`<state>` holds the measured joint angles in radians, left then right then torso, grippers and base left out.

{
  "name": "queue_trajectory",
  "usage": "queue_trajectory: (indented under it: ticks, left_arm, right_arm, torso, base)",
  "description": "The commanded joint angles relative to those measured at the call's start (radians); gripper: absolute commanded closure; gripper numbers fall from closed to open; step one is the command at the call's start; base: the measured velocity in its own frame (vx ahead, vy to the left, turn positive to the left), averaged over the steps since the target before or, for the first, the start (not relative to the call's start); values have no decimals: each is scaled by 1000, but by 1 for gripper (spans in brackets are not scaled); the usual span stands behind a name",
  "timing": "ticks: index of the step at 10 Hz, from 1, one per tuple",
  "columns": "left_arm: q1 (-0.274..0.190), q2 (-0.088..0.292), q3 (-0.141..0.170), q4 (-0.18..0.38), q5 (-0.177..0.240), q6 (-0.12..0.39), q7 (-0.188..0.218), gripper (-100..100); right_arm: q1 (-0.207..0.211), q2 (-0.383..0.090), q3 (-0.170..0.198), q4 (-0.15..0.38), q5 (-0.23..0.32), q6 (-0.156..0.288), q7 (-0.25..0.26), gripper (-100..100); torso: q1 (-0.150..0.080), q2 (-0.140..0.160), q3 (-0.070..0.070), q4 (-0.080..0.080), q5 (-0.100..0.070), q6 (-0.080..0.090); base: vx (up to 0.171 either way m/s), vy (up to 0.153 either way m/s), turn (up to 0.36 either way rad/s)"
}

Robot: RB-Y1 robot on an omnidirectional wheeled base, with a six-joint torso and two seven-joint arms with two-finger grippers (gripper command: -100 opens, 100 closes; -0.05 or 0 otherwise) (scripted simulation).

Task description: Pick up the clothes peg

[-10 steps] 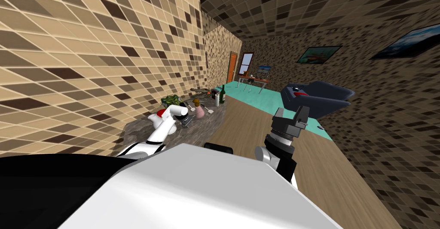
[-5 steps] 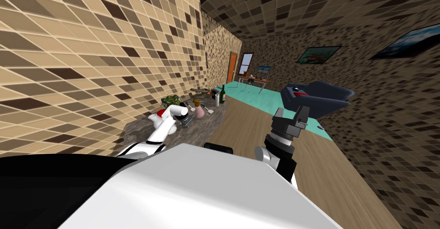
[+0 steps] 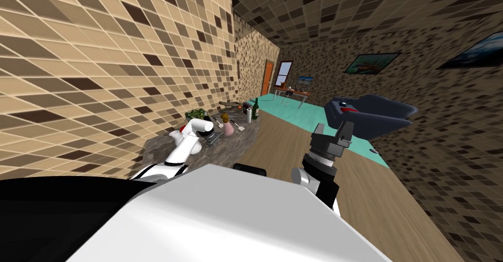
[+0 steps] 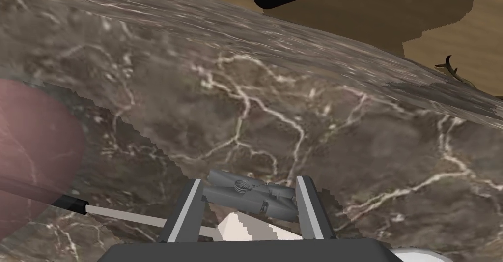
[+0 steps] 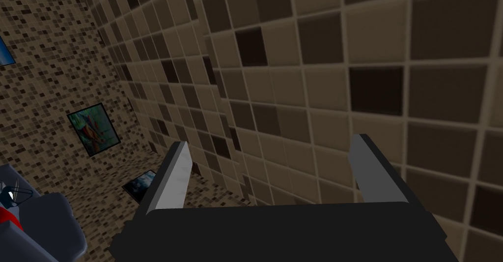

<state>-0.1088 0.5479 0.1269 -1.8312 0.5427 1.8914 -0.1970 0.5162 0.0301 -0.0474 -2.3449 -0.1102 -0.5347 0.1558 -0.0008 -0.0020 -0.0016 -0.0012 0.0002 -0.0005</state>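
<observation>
Our left gripper (image 4: 249,183) is closed on the grey clothes peg (image 4: 248,200), which lies crosswise between its two fingers, with the marbled counter (image 4: 275,101) beyond. Our right gripper (image 5: 271,142) stands wide open.

Right gripper (image 5: 271,142): fingers stand wide apart, facing a brown tiled wall (image 5: 319,52). On the far speckled wall hangs a colourful picture (image 5: 93,129), with a darker frame (image 5: 140,184) below it. Beside the gripper body is a grey padded shape (image 5: 39,229), possibly a seat, with a red mark.
</observation>
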Motion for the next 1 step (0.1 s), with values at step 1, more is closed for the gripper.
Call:
queue_trajectory:
  ticks: [1]
  left_arm:
    - [0,0,0,0,0,0,0,0]
  right_arm:
    - [0,0,0,0,0,0,0,0]
  torso:
    - [0,0,0,0,0,0]
  base:
    - [0,0,0]
